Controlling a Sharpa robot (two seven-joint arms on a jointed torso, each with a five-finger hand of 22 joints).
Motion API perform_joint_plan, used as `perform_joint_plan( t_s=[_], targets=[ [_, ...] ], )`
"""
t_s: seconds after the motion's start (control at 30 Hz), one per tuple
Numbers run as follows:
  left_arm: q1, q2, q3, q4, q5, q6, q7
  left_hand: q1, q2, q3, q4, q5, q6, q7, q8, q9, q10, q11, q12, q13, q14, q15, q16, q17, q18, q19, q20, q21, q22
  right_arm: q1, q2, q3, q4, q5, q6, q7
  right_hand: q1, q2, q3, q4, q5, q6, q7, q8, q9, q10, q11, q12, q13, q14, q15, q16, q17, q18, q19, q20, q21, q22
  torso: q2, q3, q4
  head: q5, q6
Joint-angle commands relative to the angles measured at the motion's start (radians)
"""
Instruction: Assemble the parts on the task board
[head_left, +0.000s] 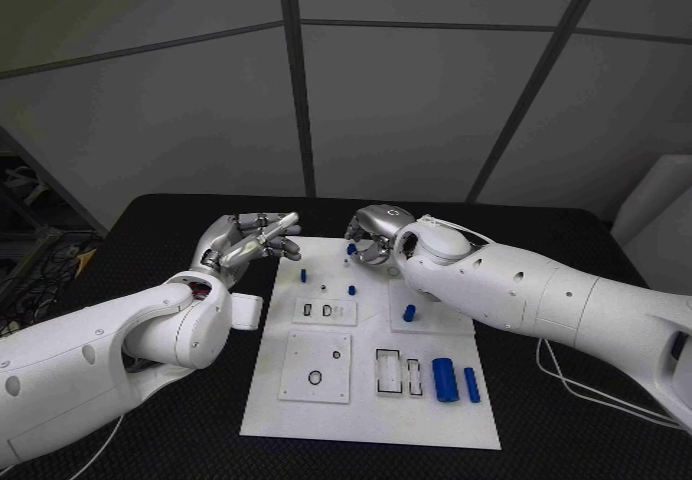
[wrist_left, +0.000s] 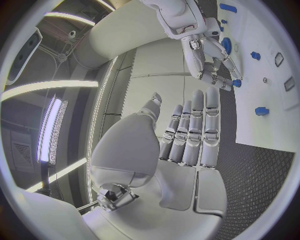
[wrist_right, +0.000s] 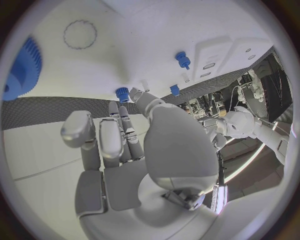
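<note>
I have both hands up at the far end of the task board (head_left: 274, 400), and I judge that is because the small upright pieces there are the ones in play. My right hand (head_left: 378, 235) is curled over the far edge with its fingers (wrist_right: 122, 122) drawn close together, and in the right wrist view their tips reach to a small toothed blue gear (wrist_right: 122, 93) standing on the white plate; whether they actually pinch it or merely touch it I cannot tell. Two blue pegs (wrist_right: 182, 59) stand just beyond those fingertips, apart from them. My left hand (head_left: 248, 243) hangs beside the board's far left corner, fingers (wrist_left: 195, 130) straight, side by side and holding nothing, which I read as parking it clear so the right has room. In the left wrist view the right hand's fingertips come down at a blue piece (wrist_left: 237, 83) by the board's edge. The parts themselves are small and bright blue against the white: a small gear and short pegs near the fingers, a toothed blue gear (wrist_right: 22, 70) well off to the side of the right palm, and two plain blue cylinders (head_left: 446, 380) lying near the board's near end, well away from both hands, next to dark-outlined rectangular slots (head_left: 389, 370).
</note>
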Motion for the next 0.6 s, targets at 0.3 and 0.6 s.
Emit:
perform_joint_plan(
  t_s=[0.3, 0.6],
  targets=[
    [0.002, -0.003, 0.001, -0.005, -0.003, 0.017, -0.001, -0.002, 0.012, 0.002, -0.006, -0.002, 0.006, 0.004, -0.004, -0.001, -0.001, 0.005, -0.007, 0.002, -0.009, 0.000, 0.002, 0.002, 0.003, -0.007, 0.000, 0.005, 0.002, 0.001, -0.086, 0.001, 0.089, 0.030, -0.120, -0.004, 0.035, 0.019, -0.076, 0.014, 0.007, -0.010, 0.006, 0.010, 0.010, -0.030, 0.001, 0.047, 0.007, 0.003, 0.008, -0.028, -0.044, 0.024, -0.015, 0.002, -0.038, -0.052, -0.002, 0.0010, -0.0026, 0.000, 0.004],
    [0.001, -0.004, 0.001, -0.038, -0.003, 0.028, -0.002, -0.002, 0.014, 0.002, -0.006, -0.002, 0.007, 0.001, -0.004, -0.001, 0.001, 0.004, -0.007, 0.002, -0.011, 0.000, 0.005, 0.004, 0.003, -0.009, 0.000, 0.008, 0.004, 0.002, -0.288, 0.020, 0.284, 0.149, -0.069, -0.059, -0.018, 0.000, -0.116, 0.065, 0.042, 0.014, 0.013, 0.010, 0.011, 0.137, -0.015, 0.147, 0.044, 0.034, -0.003, 0.046, 0.061, 0.006, 0.040, -0.009, 0.020, 0.043, -0.008, 0.0084, -0.0195, 0.001, 0.013]
  ],
)
